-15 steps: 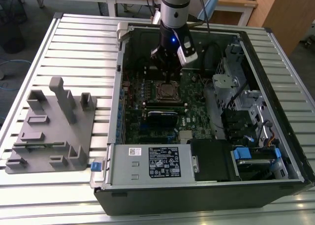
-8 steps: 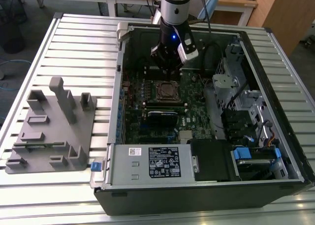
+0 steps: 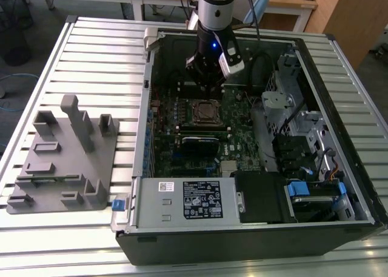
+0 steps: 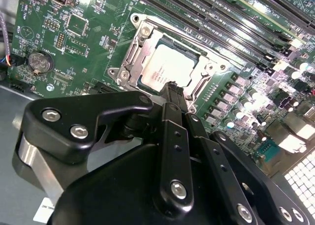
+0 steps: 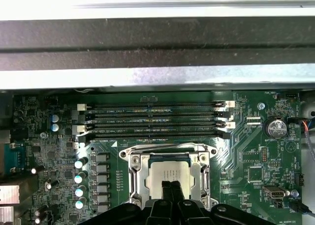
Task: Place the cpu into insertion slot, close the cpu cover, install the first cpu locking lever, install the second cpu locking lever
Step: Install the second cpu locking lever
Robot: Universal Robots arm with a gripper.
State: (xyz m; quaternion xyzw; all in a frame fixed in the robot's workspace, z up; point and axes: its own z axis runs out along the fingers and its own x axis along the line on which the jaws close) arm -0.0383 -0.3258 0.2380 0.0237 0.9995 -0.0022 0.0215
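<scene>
The cpu (image 5: 167, 172), a pale silver square chip, lies flat in the insertion slot (image 5: 134, 161) on the green motherboard. The silvery cpu cover (image 5: 197, 175) lies down around it, with the chip's top showing through the cut-out. My gripper (image 5: 171, 186) hangs just above the socket, its two black fingers pressed together with nothing between them. In the second wrist view the gripper's tip (image 4: 172, 87) sits over one edge of the cpu (image 4: 162, 70). In the exterior view the gripper (image 3: 208, 90) stands upright over the socket (image 3: 208, 112) inside the open computer case.
Long memory slots (image 5: 155, 119) run beside the socket, and a round coin battery (image 5: 275, 127) sits further off. A black ridged module (image 3: 200, 145), the power supply (image 3: 194, 201) and a drive cage (image 3: 291, 125) crowd the case. A grey fixture tray (image 3: 63, 159) lies on the exterior view's left.
</scene>
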